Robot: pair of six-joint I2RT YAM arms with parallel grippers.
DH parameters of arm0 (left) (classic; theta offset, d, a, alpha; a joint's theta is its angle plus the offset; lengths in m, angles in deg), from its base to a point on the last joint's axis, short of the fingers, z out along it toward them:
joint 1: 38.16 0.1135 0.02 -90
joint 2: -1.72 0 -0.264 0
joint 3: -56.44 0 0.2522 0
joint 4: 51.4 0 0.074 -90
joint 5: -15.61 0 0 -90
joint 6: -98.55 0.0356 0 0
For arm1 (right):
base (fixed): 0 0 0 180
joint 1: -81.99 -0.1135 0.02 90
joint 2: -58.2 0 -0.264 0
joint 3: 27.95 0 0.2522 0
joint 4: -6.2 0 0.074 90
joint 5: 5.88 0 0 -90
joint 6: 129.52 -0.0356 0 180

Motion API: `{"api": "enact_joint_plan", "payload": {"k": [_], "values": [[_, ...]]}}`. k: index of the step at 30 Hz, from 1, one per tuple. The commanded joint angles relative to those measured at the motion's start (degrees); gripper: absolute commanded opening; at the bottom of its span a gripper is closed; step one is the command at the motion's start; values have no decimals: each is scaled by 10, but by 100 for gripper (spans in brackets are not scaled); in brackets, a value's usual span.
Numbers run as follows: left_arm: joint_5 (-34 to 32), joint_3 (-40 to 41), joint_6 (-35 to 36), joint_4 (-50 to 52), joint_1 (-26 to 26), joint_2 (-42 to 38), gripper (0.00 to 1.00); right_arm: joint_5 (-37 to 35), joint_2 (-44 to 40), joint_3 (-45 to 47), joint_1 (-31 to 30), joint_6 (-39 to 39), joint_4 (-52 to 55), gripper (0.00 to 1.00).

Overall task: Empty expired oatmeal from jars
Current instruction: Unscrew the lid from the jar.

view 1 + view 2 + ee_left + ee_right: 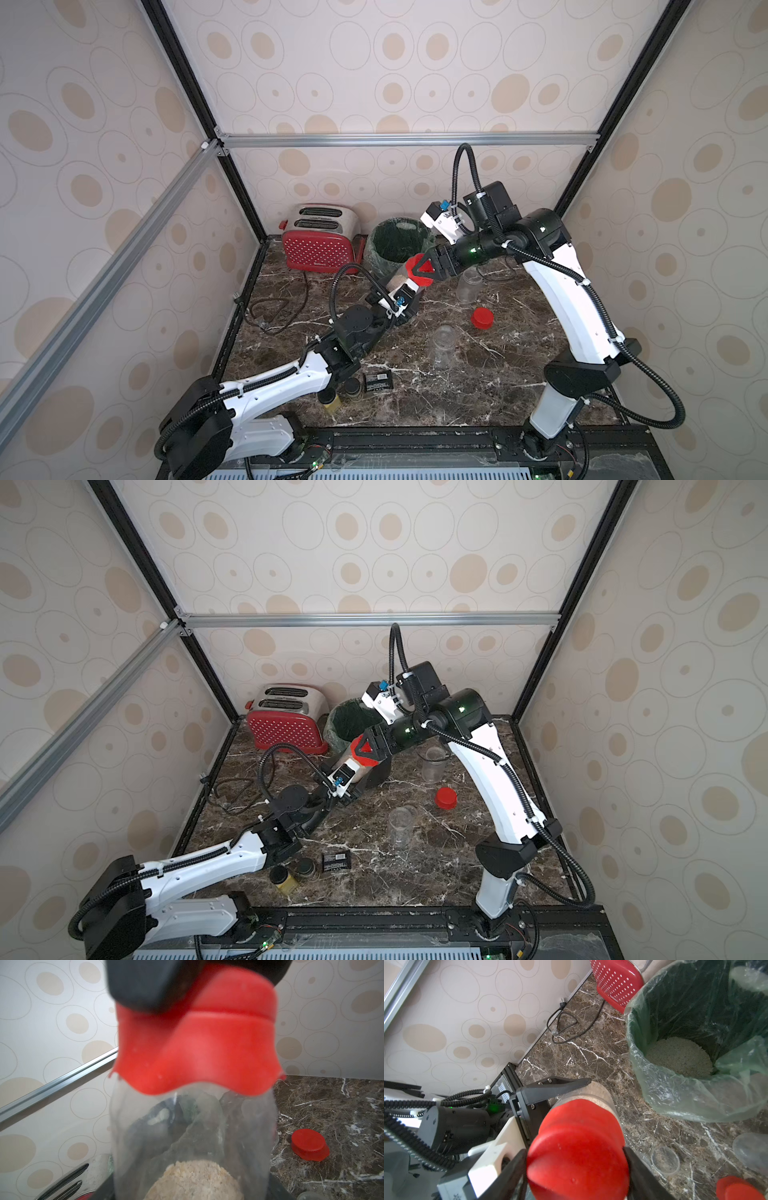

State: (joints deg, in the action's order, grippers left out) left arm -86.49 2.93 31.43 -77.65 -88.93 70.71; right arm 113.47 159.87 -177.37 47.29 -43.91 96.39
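A clear jar (398,279) with pale oatmeal (195,1182) in it is held tilted above the counter, in front of the bin. My left gripper (402,291) is shut on its body; one black finger (556,1088) lies along the jar wall (593,1093). My right gripper (577,1167) is shut on the jar's red lid (577,1153), its jaws pressed on both sides of the lid (360,750). Two empty open jars (469,284) (444,345) stand on the counter. A loose red lid (482,318) lies between them.
A green-lined bin (399,245) at the back holds a heap of pale grain (679,1057). A red toaster (320,241) stands left of it, its cord (270,311) trailing forward. Two black-lidded spice jars (332,399) and a black packet (378,380) lie near the front.
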Motion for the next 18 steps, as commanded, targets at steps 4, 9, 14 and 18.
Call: {"api": "enact_joint_plan", "payload": {"k": [4, 9, 14, 18], "values": [[18, -14, -7, 3, 4, -16, 52, 99, 11, -39, -6, 211, 33, 63], [31, -18, -15, 22, 4, -29, 52, 115, -27, 51, -5, 332, -28, 63], [33, -7, -21, 28, 5, -42, 52, 128, -61, 118, 3, 418, -69, 62], [24, 8, -21, 27, 4, -56, 52, 123, -90, 176, 7, 488, -89, 62]]}}
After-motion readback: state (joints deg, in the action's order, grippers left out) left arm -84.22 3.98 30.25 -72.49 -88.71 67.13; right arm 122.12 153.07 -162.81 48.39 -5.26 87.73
